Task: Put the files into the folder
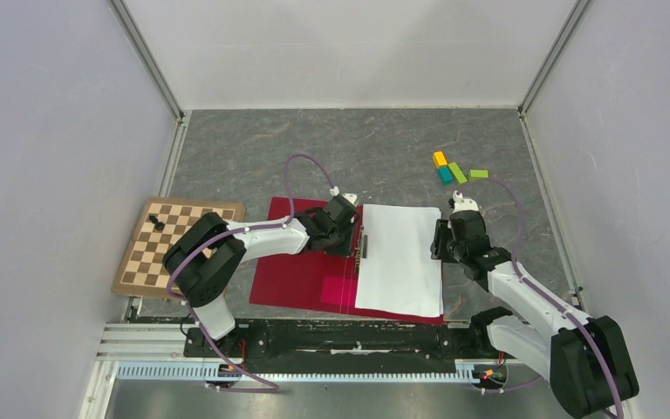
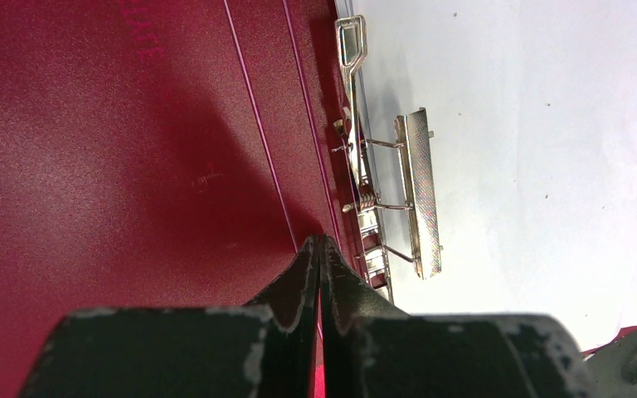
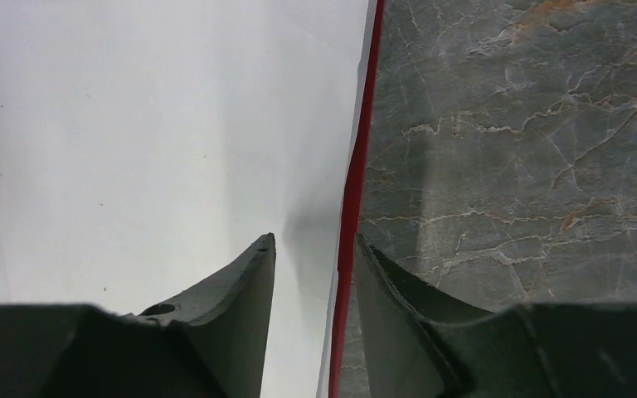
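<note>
The crimson folder (image 1: 292,271) lies open on the table. The white files (image 1: 401,257) lie flat on its right half, with a pink square (image 1: 338,289) near the spine. My left gripper (image 1: 352,234) is shut, with its tips (image 2: 322,240) on the red inside cover (image 2: 133,166) next to the metal clip (image 2: 419,191), whose bar stands raised over the files (image 2: 531,124). My right gripper (image 1: 439,240) is open. Its jaws (image 3: 313,240) straddle the right edge of the files (image 3: 158,124) and the folder's red edge (image 3: 351,207).
A wooden chessboard (image 1: 179,249) with a black piece (image 1: 155,218) lies left of the folder. Several coloured blocks (image 1: 455,170) lie at the back right. Grey marbled table (image 3: 531,149) shows right of the folder. Walls close in both sides.
</note>
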